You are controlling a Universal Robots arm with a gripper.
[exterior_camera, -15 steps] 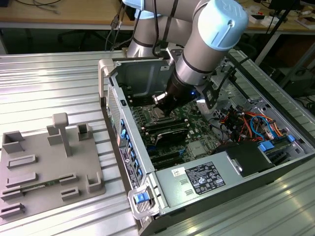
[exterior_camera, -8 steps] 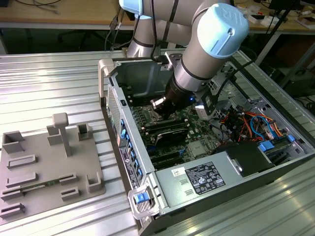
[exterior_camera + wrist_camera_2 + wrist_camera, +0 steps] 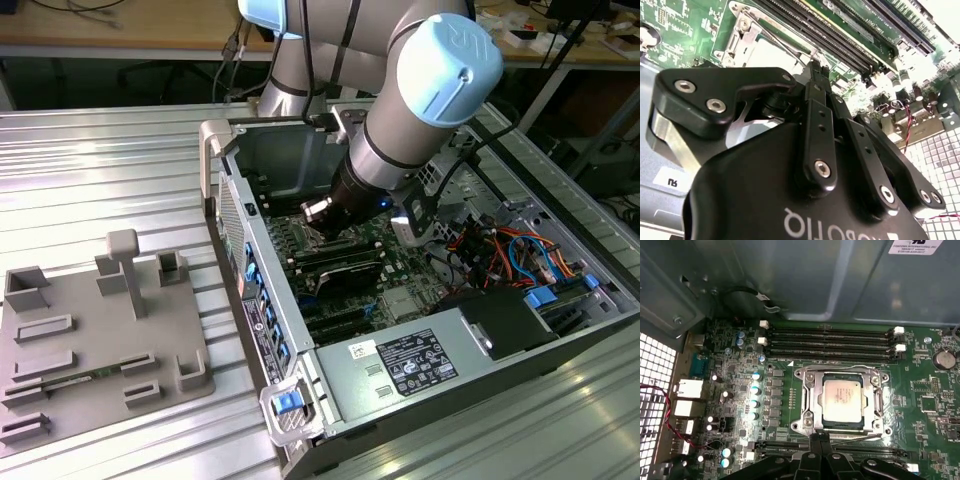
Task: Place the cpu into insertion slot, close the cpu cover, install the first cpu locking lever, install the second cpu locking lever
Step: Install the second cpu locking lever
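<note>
In the first wrist view the cpu (image 3: 841, 399) lies flat in the insertion slot (image 3: 801, 374), silver top up. The cpu cover (image 3: 814, 405) lies down over it, framing the chip in its cut-out. A thin wire locking lever (image 3: 857, 437) runs along the slot's edge nearest my gripper (image 3: 820, 439). The black fingers are pressed together, and their tips are at that lever's end. I cannot tell whether the lever is latched. In the second wrist view the gripper (image 3: 818, 70) stands just beside the cpu (image 3: 767, 47). In the exterior view the gripper (image 3: 322, 215) reaches down inside the open computer case.
Long black memory slots (image 3: 830, 342) run beyond the socket, under the grey case wall (image 3: 815, 280). A grey power supply box (image 3: 400, 365) and coloured cables (image 3: 500, 250) fill the case's other end. A grey fixture plate (image 3: 90, 340) lies on the ribbed table at the exterior view's left.
</note>
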